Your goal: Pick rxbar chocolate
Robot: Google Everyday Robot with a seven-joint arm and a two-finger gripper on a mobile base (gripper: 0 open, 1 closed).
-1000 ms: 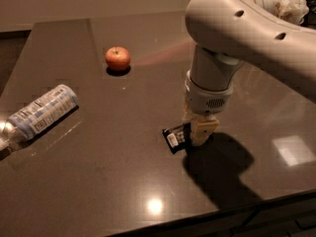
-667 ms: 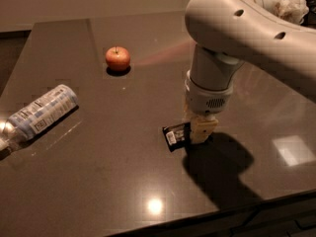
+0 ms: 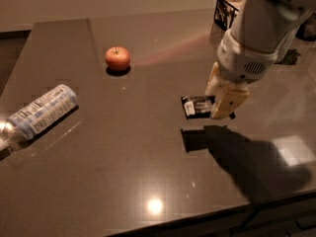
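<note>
Jaws of the gripper clamped on the rxbar chocolate, now lifted off the glossy dark bench, flat black wrapper with white patch, round red apple, clear cylindrical bottle lying sideways

The rxbar chocolate, a small flat bar in a black wrapper with pale print and a white patch at its left end, is gripped by its right end between the fingers of the tool. It is held roughly level, clear of the surface, and its shadow is cast separately below it.
</note>
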